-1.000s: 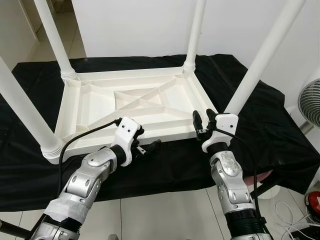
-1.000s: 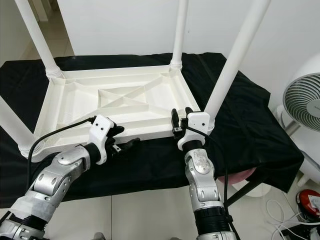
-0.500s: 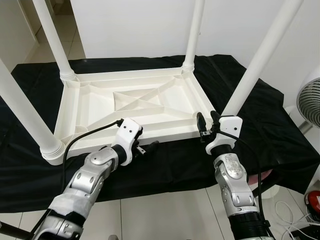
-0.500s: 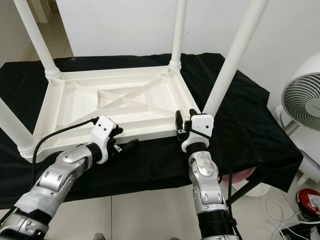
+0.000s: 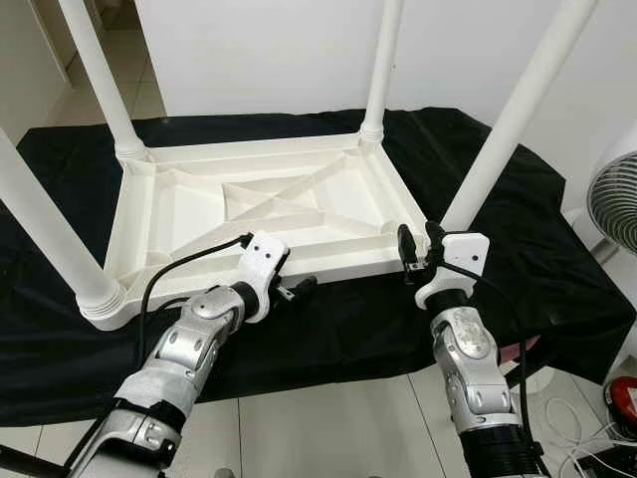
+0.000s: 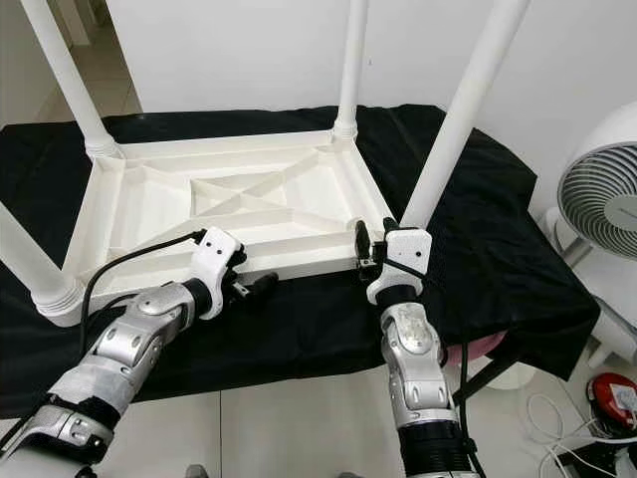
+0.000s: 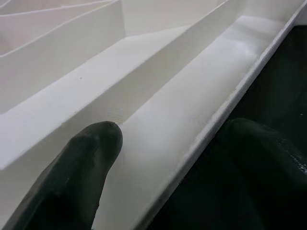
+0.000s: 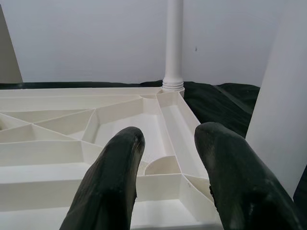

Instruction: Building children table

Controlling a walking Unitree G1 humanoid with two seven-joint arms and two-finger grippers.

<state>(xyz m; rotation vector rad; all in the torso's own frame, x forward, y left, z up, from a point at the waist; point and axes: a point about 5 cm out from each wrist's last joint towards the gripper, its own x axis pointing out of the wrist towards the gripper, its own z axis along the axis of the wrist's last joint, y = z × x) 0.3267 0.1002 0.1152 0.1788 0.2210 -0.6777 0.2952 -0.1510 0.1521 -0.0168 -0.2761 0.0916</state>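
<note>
Room: white walls and pale tiled floor (image 5: 328, 418), with a white fan (image 6: 602, 214) standing off to our right.
Worktop: the worktop (image 5: 498, 179) is draped in black cloth, which probably keeps the plastic from sliding or scuffing.
Children table: the white children table (image 5: 259, 214) lies upside down in the middle of the cloth, ribbed underside up, so its sockets face us.
Legs: all four legs stand upward from the corners; the near right leg (image 5: 518, 115) rises just behind our right wrist.
Left claw: our left claw (image 5: 295, 289) sits at the near rim of the frame (image 7: 211, 132), released, with one finger (image 7: 79, 172) inside the channel and the other outside over the cloth, straddling the edge as if to grip it.
Right claw: our right claw (image 5: 418, 244) points level at the near right corner, fingers (image 8: 112, 177) spread and grasping nothing, just in front of that leg's base.
Judgement: with both claws at the near edge, we seem placed to steady or turn the assembled table; flipping it looks like what remains.
</note>
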